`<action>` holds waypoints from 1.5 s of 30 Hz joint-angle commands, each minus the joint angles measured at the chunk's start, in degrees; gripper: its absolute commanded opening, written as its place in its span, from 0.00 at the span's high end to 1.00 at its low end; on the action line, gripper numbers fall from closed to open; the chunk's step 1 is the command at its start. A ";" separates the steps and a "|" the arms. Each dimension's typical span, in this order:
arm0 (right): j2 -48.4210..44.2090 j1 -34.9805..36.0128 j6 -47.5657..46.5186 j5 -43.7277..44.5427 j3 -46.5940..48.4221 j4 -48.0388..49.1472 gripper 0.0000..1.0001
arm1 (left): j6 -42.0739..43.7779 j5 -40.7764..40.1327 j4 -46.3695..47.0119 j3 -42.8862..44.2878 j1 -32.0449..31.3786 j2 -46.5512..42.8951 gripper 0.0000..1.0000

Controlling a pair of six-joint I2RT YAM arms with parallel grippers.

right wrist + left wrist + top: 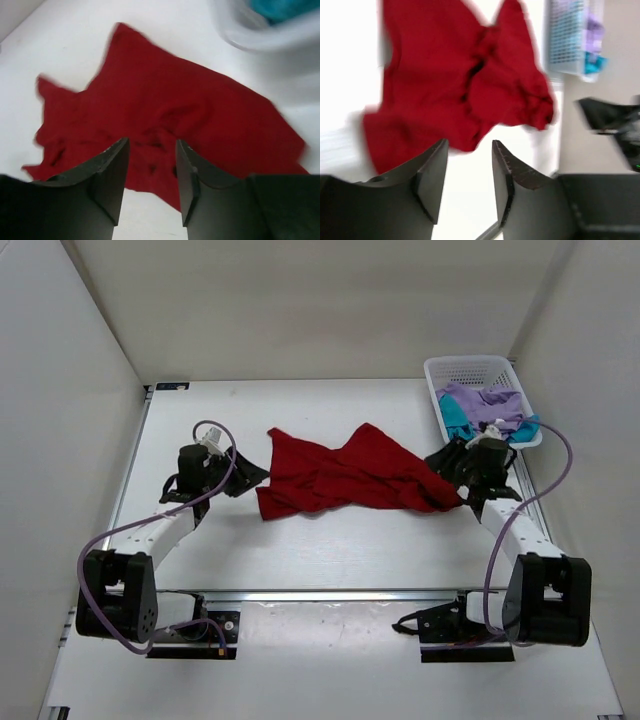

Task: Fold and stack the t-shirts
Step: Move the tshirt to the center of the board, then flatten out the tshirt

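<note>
red t-shirt (345,480): 1 (crumpled) | lavender t-shirt (487,405): 1 | teal t-shirt (455,420): 1 | basket (468,362): 1

A red t-shirt (165,115) on a white table (60,45), seen from the right gripper (151,150)

The red t-shirt lies spread out but all bumpy and wrinkled, with folds near its middle and one pointy part sticking up at the top. The gripper's two dark fingers (107,180) poke in from the bottom. They stand apart with nothing between them, and red cloth shows through the gap. In the top right corner is the blurry edge of a white basket (260,37), with a bit of teal cloth (285,7) inside it.
</note>
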 commanded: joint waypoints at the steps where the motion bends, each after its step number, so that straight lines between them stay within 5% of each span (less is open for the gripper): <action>1: -0.02 6.57 -0.82 3.95 10.69 -0.29 0.59 | 5.49 -7.77 -8.19 2.70 -1.82 -0.50 0.48; 4: -1.76 10.37 -1.46 8.66 11.76 -4.97 0.54 | 9.27 -16.45 -11.72 3.67 -4.71 -0.42 0.37; 7: -3.70 13.97 -1.55 10.42 6.59 -3.14 0.57 | 8.41 -16.58 -11.65 3.15 -5.25 1.50 0.33; 12: 5.39 23.01 -6.45 9.54 9.88 -6.45 0.91 | 5.08 -16.14 -8.85 3.06 -4.82 5.55 0.41; 15: 13.05 31.45 -10.68 13.75 17.18 -10.78 1.00 | 1.91 -18.06 -4.72 0.08 -4.46 5.91 0.44; 19: 19.57 37.00 -11.74 14.02 22.03 -10.26 0.95 | 0.94 -22.81 -3.91 0.60 -4.47 7.40 0.36; 26: 23.80 40.51 -11.91 15.16 23.62 -8.76 0.79 | -1.53 -24.05 -3.90 3.58 -3.50 13.37 0.40; 31: 31.66 43.14 -14.88 16.40 29.90 -8.84 0.76 | -4.24 -23.60 -2.95 5.69 -4.03 16.54 0.45; 38: 35.58 47.11 -16.66 16.93 33.73 -9.03 0.70 | -3.64 -23.26 -2.42 6.04 -4.20 16.19 0.35; 45: 39.00 47.73 -16.57 16.22 35.49 -10.78 0.69 | -3.20 -22.56 -2.42 7.45 -4.55 18.48 0.37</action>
